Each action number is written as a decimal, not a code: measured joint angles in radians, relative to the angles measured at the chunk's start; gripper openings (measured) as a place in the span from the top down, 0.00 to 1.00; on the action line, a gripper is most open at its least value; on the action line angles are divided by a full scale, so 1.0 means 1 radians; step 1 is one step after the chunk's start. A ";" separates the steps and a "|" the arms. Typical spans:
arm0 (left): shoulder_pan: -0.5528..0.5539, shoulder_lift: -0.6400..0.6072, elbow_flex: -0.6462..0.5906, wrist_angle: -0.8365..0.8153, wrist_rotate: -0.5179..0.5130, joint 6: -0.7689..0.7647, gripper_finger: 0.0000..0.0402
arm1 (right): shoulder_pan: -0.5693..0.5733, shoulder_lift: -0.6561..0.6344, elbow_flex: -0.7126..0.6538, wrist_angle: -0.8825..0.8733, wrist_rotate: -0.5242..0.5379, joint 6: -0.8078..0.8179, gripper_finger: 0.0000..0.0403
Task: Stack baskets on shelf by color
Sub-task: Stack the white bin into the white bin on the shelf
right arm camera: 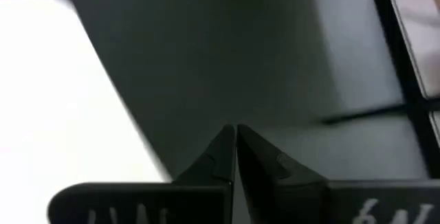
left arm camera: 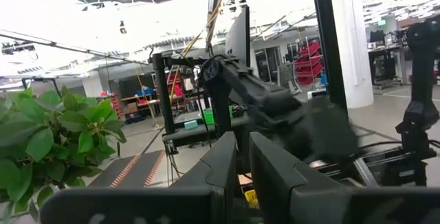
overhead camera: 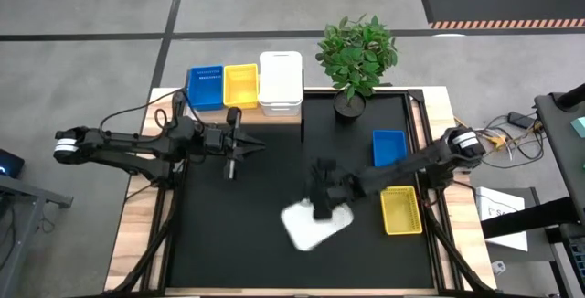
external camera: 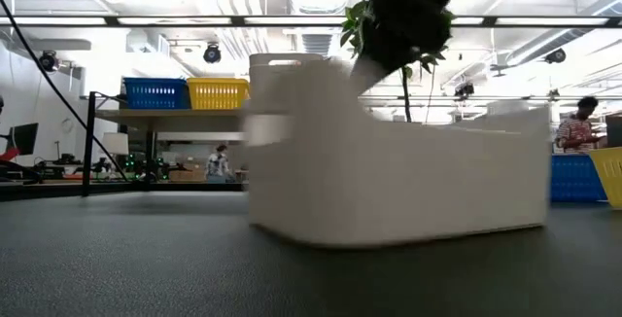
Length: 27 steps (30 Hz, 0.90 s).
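A white basket (overhead camera: 309, 228) sits askew on the black table near its middle and fills the low view (external camera: 408, 181), blurred. My right gripper (overhead camera: 322, 208) (right arm camera: 235, 129) is shut, pointing down at the basket's far rim, with bare table past its tips and the white basket (right arm camera: 55, 100) to one side. My left gripper (overhead camera: 256, 143) (left arm camera: 240, 165) hovers shut, left of centre, pointing toward the table's right. The wooden shelf (overhead camera: 219, 115) carries blue (overhead camera: 205, 86), yellow (overhead camera: 240, 84) and white (overhead camera: 280, 80) baskets. One blue basket (overhead camera: 390, 147) and one yellow basket (overhead camera: 400, 209) lie on the table's right side. My right gripper stands with shut fingers (right arm camera: 213, 159) just beside the white basket's far rim (overhead camera: 320, 218), coming from above. Nothing lies between the fingers. I cannot tell whether a finger's outer side touches the rim.
A potted plant (overhead camera: 356, 56) stands at the table's far edge, right of the shelf. Cables (overhead camera: 512, 129) and papers (overhead camera: 503, 211) lie beyond the right edge. Open black surface (overhead camera: 238, 234) lies in the near left part. A person (external camera: 581, 123) shows far off in the room.
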 joint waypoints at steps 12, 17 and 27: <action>-0.001 0.005 -0.033 -0.014 0.000 -0.003 0.93 | -0.073 -0.098 0.047 -0.209 -0.559 -0.270 0.98; -0.001 0.009 -0.032 -0.016 0.000 -0.003 0.93 | -0.062 -0.111 0.047 -0.294 -0.611 -0.545 0.92; 0.000 0.010 -0.031 -0.001 0.000 0.005 0.93 | -0.040 -0.078 0.047 -0.385 -0.608 -1.065 0.60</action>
